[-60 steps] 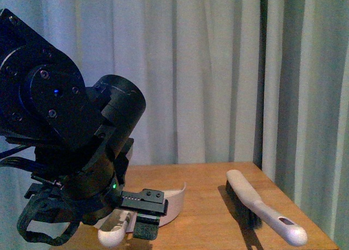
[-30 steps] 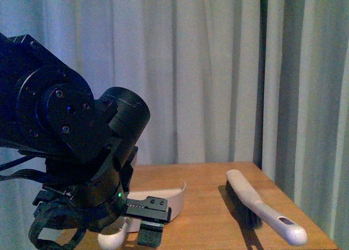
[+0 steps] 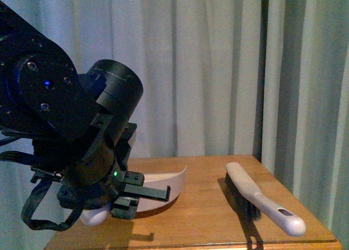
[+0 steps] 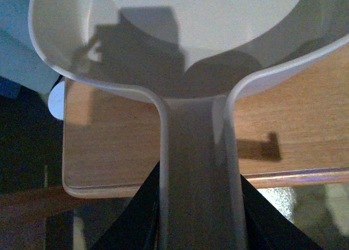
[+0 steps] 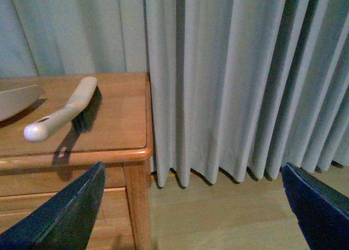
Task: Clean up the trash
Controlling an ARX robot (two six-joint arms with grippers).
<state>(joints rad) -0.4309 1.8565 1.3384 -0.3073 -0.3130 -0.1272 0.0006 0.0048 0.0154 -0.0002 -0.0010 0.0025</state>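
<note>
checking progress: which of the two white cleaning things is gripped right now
The dustpan: the left tool is shut on its handle. The brush lies free on the table.

Glossy varnished wooden table (image 3: pixel 207 220), smooth white plastic dustpan (image 4: pixel 207 26), plastic-handled brush (image 3: pixel 267 205), matt grey cloth curtain (image 3: pixel 207 70)

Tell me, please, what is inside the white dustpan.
Inside, the dustpan shows only bare white plastic and shadows; its far part is cut off in the left wrist view.
</note>
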